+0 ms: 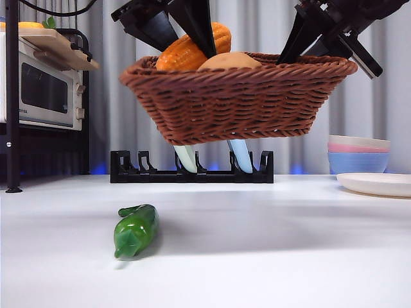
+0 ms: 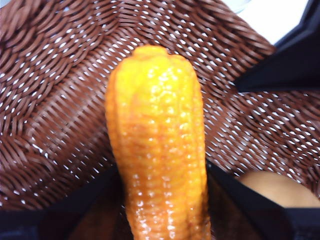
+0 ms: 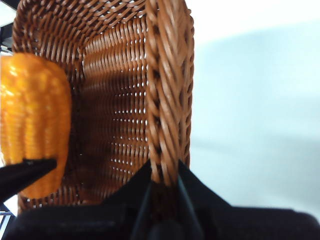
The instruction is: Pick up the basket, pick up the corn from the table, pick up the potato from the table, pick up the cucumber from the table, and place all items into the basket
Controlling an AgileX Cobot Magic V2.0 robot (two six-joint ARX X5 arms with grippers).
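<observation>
While the cucumber lies alone on the table, the left gripper clamps the corn just inside the raised basket — potato beside it. Right gripper pinches the basket's rim.

No legible text or labels

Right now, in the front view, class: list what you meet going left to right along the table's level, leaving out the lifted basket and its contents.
Microwave oven → cucumber → black rack → stacked bowls → plate.
</observation>
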